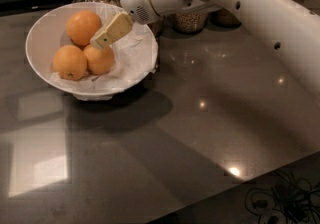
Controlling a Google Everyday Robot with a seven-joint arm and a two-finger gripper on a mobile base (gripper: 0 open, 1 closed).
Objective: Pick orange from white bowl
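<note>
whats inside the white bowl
Three round oranges on crumpled white paper: the largest orange at the back, two smaller ones in front. The cream tool hangs over them, covering a little of them. Paper hides the floor of the white bowl.

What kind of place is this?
Probably a kitchen or pantry counter: a dark polished countertop, a white bowl holding three oranges, and jars of dry food behind. The gripper hangs over the bowl beside the oranges.
</note>
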